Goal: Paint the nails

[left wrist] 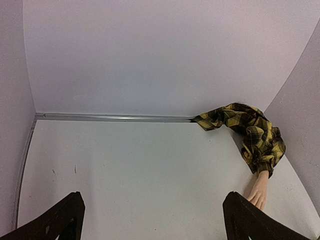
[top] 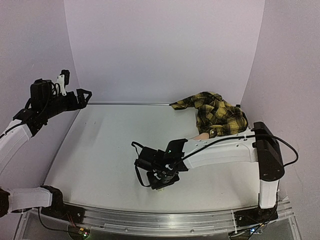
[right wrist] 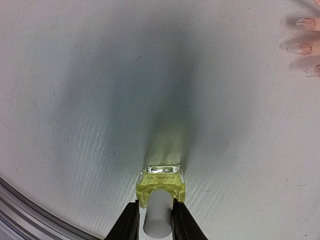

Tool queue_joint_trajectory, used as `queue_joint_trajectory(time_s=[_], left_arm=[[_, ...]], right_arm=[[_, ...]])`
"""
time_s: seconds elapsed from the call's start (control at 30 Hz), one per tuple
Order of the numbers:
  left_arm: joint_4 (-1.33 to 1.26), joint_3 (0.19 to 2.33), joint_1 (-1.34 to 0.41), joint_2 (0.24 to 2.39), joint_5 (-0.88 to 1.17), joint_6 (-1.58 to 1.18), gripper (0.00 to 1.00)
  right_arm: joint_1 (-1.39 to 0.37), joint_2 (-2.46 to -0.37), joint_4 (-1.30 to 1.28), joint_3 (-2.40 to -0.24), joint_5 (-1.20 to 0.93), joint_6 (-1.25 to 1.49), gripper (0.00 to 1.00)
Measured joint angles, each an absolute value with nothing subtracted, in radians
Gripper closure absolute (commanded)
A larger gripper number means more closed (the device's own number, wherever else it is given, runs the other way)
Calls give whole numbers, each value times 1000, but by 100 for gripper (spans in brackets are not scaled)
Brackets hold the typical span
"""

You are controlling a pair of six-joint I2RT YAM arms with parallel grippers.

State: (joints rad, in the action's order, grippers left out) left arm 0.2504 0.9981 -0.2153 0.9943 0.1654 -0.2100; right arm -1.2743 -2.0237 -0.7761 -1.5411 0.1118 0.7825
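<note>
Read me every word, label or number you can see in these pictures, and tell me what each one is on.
"MAYBLAY": on the glass shoulder of the yellow nail polish bottle, right wrist view. The letters are small and slightly blurred, so this is a best reading.
Nothing else can be read: no text shows on the plaid sleeve or the mannequin hand.

Pale lilac bg walls [top: 160, 50], white tabletop [top: 105, 150], alu rail [top: 150, 220] nr edge
</note>
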Motion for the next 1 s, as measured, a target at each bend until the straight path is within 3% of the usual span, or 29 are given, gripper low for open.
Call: queue_joint_trajectory(time_s=[0.07, 0.2, 0.53, 0.77, 1.0], left_arm=[[250, 998, -215, 997, 167, -210, 0], [250, 998, -215, 1000, 181, -211, 0], [216, 973, -244, 1015, 336, -296, 0], [133, 907, -399, 1074, 384, -362, 0], [26, 911, -555, 1210, 381, -390, 0]], right_arm=[[-1274, -2029, -775, -1543, 112, 780, 84], [-1274, -2030, -778, -1544, 119, 771, 100], [-1236, -1875, -776, -1483, 179, 704, 100], [-1004, -1617, -719, -1370, 199, 589, 100], [-842, -1493, -569, -1262, 147, 467, 100]])
